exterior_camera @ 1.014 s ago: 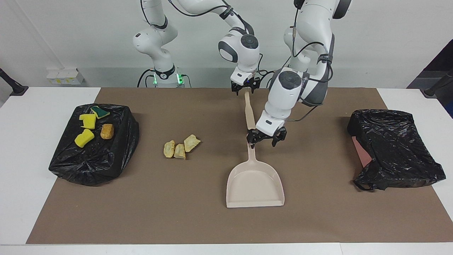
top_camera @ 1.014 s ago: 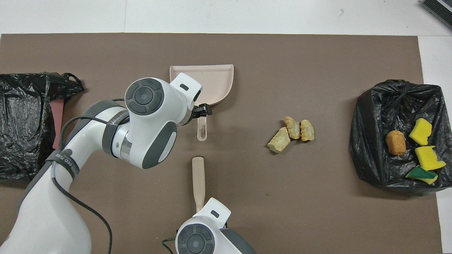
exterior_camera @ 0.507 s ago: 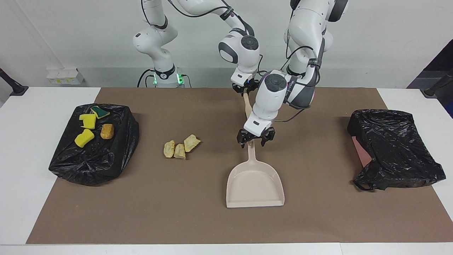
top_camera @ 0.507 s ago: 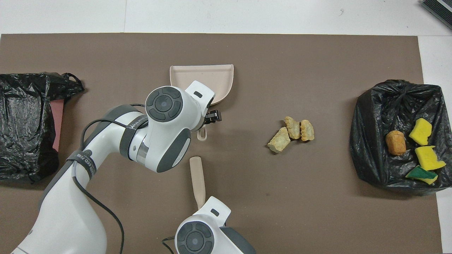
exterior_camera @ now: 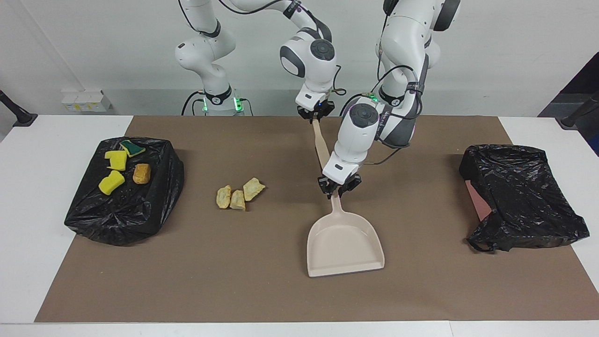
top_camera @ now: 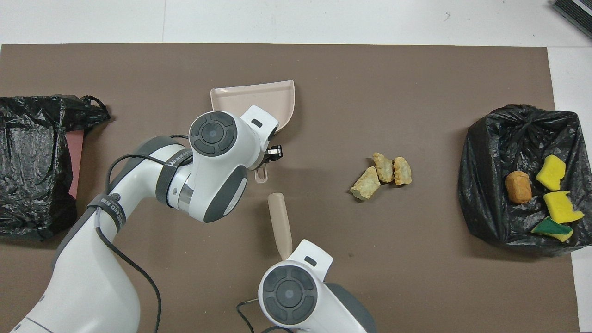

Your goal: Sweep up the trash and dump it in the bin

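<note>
Brown mat covers most of the white table, with broad bare mat around the pale chunks. Black-bagged bin at the right arm's end holds yellow sponge bits and a golden-brown lump; a second black bag lies at the left arm's end. Left gripper is clamped on the dustpan handle. Right gripper is closed on the brush handle. Three pale chunks sit between bin and dustpan. Overhead view hides both grips under the wrists; facing view shows them.
</note>
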Robot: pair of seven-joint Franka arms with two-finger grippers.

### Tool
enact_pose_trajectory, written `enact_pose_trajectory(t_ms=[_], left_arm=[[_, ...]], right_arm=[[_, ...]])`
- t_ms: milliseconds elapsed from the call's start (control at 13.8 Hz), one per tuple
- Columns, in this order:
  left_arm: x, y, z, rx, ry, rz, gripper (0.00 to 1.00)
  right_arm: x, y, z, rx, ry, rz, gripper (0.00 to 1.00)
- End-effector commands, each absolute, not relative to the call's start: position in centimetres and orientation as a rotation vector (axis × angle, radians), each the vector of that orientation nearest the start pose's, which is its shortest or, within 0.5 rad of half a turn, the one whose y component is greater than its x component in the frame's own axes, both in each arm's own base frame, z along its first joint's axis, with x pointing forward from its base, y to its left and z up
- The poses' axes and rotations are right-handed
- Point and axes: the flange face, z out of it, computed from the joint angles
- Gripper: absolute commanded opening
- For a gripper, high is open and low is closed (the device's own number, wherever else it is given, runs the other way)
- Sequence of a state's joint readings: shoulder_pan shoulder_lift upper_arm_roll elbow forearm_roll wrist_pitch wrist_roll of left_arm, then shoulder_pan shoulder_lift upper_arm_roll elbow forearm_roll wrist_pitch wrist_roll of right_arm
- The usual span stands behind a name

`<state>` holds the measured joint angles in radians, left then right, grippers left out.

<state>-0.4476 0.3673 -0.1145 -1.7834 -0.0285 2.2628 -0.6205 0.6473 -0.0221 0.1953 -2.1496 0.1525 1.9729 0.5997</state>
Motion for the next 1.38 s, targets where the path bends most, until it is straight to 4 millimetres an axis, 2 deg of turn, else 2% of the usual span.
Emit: enact_pose_trajectory(t_ms=[0, 145, 362, 507, 580, 725, 797, 870, 942, 1014, 1087, 1304], left_arm=[[56.5, -31.7, 38.8, -3.230, -0.044, -0.103, 0.00], [56.7, -29.6, 40.9, -3.217, 0.026, -0.095, 0.00], [56.8, -26.0, 43.8, -3.177, 0.338, -0.067, 0.00], [57.6, -23.1, 44.7, -3.169, 0.447, -0.050, 0.00], [58.3, -21.6, 44.9, -3.162, 0.556, -0.035, 0.00], [59.8, -20.1, 46.7, -3.065, 0.971, -0.006, 0.00], [60.6, -19.1, 46.9, -2.988, 1.171, -0.010, 0.00], [60.6, -19.3, 46.9, -2.911, 1.334, -0.022, 0.00], [60.6, -19.1, 46.6, -2.842, 1.463, -0.020, 0.00], [60.5, -19.0, 46.7, -2.757, 1.607, -0.013, 0.00], [60.2, -18.9, 46.5, -2.675, 1.741, -0.005, 0.00], [58.7, -18.5, 45.4, -2.518, 1.978, 0.063, 0.00]], right_arm=[[34.9, 34.0, 42.6, -3.121, -0.296, 0.342, 0.00], [37.4, 29.6, 44.2, -3.114, -0.273, 0.355, 0.00], [41.0, 24.3, 44.0, -3.235, -0.162, 0.284, 0.00], [43.5, 19.8, 43.6, -3.325, -0.080, 0.251, 0.00], [44.2, 17.9, 43.4, -3.360, -0.072, 0.248, 0.00], [44.4, 15.0, 42.2, -3.407, -0.130, 0.281, 0.00], [44.9, 12.1, 41.7, -3.432, -0.149, 0.304, 0.00], [45.3, 9.4, 41.2, -3.428, -0.181, 0.329, 0.00], [45.7, 7.8, 41.0, -3.414, -0.202, 0.329, 0.00], [45.9, 6.7, 40.7, -3.407, -0.201, 0.346, 0.00], [45.9, 6.4, 40.1, -3.403, -0.205, 0.367, 0.00], [45.0, 7.0, 36.6, -3.390, -0.243, 0.401, 0.00]])
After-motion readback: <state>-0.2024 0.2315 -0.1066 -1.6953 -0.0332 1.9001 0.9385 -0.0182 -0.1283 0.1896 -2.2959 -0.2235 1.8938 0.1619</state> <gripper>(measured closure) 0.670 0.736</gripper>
